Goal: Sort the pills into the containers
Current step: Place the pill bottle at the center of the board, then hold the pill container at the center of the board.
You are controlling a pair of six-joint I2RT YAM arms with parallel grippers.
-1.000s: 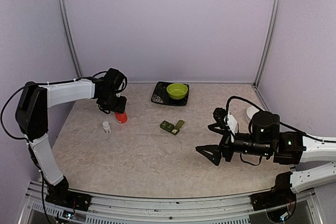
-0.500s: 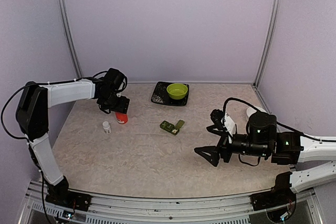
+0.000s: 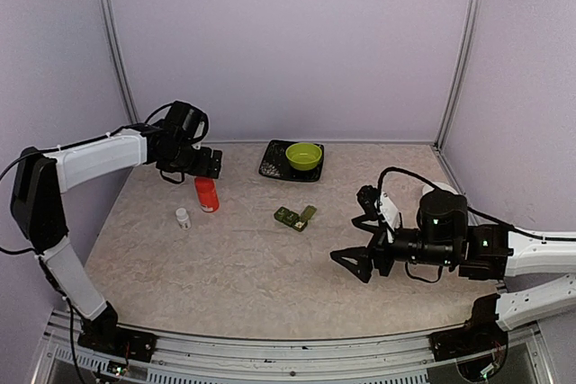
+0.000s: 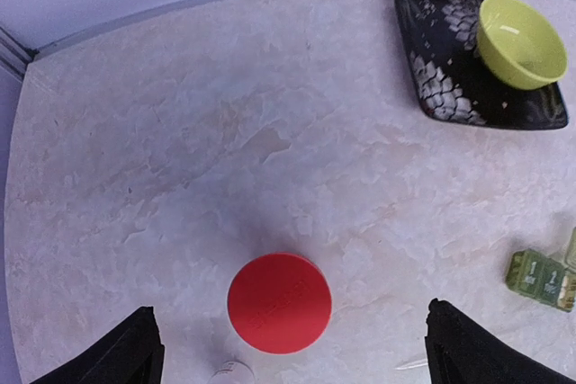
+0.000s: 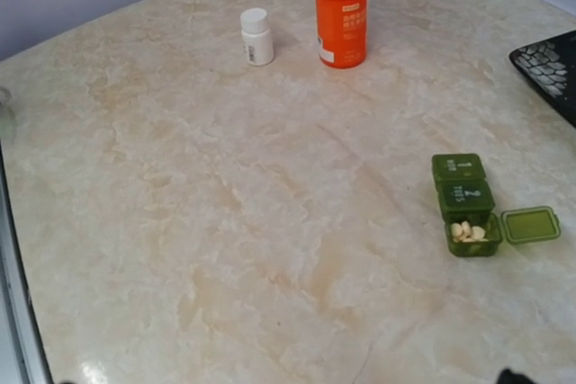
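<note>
The containers (image 3: 295, 217) are three joined dark green boxes near the table's middle. In the right wrist view two of the containers (image 5: 463, 188) have shut lids. The nearest one stands open with pale pills (image 5: 470, 232) inside, its lid (image 5: 530, 225) flipped out. A red-capped orange bottle (image 3: 207, 193) stands upright just below my left gripper (image 3: 205, 166). That gripper is open, its fingers (image 4: 135, 352) wide apart on either side of the red cap (image 4: 279, 302) and above it. My right gripper (image 3: 349, 265) is open and empty, right of the containers.
A small white bottle (image 3: 183, 218) stands left of the orange bottle (image 5: 340, 13). A black patterned tray (image 3: 273, 161) at the back holds a lime green bowl (image 3: 304, 156). Purple walls close in the table on three sides.
My left gripper has opened, let go of the orange bottle and risen up and back from it. The bottle stays standing. My right gripper has drifted slightly left.
</note>
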